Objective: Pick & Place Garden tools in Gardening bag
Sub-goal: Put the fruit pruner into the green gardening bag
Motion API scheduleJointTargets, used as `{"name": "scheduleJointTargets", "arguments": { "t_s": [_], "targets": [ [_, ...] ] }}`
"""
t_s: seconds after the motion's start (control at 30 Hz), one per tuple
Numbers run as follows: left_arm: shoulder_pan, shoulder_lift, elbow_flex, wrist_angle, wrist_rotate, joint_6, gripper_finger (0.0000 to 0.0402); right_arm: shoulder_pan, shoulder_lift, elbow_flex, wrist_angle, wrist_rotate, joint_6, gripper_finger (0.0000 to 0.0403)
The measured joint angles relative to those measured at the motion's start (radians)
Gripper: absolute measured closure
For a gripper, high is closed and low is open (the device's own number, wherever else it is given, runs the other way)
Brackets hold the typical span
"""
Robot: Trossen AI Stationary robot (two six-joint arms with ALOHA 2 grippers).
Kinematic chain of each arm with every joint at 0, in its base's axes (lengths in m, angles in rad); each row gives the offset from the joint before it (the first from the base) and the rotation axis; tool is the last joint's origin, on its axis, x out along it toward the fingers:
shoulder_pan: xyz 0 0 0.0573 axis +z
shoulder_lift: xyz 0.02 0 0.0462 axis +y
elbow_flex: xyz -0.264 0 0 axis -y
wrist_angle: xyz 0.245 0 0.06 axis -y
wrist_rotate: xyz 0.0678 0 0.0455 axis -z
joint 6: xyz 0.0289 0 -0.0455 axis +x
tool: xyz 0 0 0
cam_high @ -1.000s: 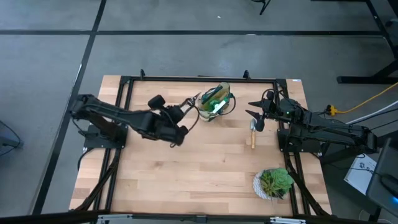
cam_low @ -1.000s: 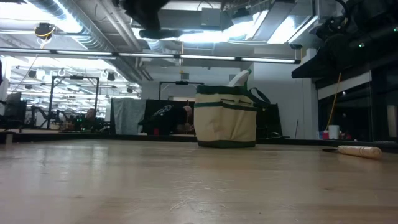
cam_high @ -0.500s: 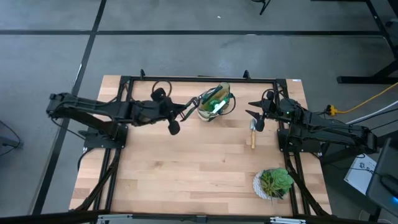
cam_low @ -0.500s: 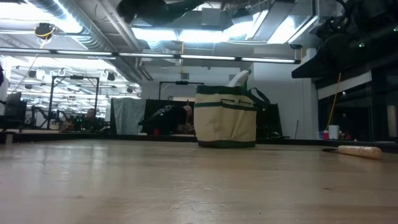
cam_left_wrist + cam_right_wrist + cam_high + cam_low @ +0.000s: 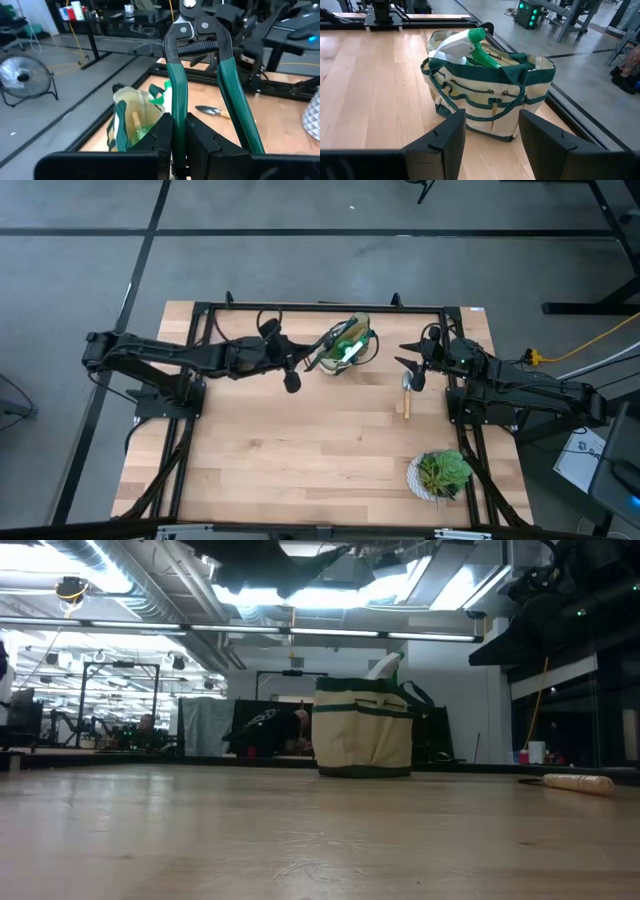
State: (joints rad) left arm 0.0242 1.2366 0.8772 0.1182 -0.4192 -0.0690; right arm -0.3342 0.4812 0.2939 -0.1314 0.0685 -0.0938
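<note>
on the wooden table [image 5: 300, 450], the left gripper [image 5: 305, 361] clamps the pruning shears [image 5: 200, 75] (green handles) just beside the gardening bag [image 5: 345, 346], spray bottle [image 5: 465, 45] inside. the trowel [image 5: 406, 395] lies near the right gripper [image 5: 410, 361], fingers apart.

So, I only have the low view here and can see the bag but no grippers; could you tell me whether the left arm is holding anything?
Observer: Yes. The left gripper is shut on one green handle of the pruning shears.
Operator: Thank you. Where is it relative to the bag?
Observer: In the high view it is just left of the gardening bag, shears pointing toward it.
Operator: And what is already inside?
Observer: The spray bottle sticks out of the top.
Operator: Is the right arm busy?
Observer: No. The right gripper waits open, facing the bag, near the trowel on the table.
</note>
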Motion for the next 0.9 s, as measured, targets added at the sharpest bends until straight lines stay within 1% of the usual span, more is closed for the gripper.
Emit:
{"name": "scheduleJointTargets", "arguments": {
  "t_s": [0.17, 0.33, 0.53, 0.77, 0.9],
  "targets": [
    [0.018, 0.073, 0.000, 0.130, 0.000, 0.046, 0.0377, 0.000, 0.000, 0.000, 0.000, 0.000, 0.000, 0.0217],
    [0.019, 0.150, 0.000, 0.232, 0.020, 0.049, 0.0377, 0.000, 0.000, 0.000, 0.000, 0.000, 0.000, 0.0217],
    [0.001, 0.178, -0.001, 0.321, 0.022, 0.009, 0.0377, 0.000, 0.000, 0.000, 0.000, 0.000, 0.000, 0.0217],
    [-0.060, 0.178, 0.000, 0.336, 0.021, -0.068, 0.0377, 0.000, 0.000, 0.000, 0.000, 0.000, 0.000, 0.0217],
    [-0.109, 0.178, 0.000, 0.336, 0.013, -0.074, 0.0377, 0.000, 0.000, 0.000, 0.000, 0.000, 0.000, 0.0217]
  ]
}}
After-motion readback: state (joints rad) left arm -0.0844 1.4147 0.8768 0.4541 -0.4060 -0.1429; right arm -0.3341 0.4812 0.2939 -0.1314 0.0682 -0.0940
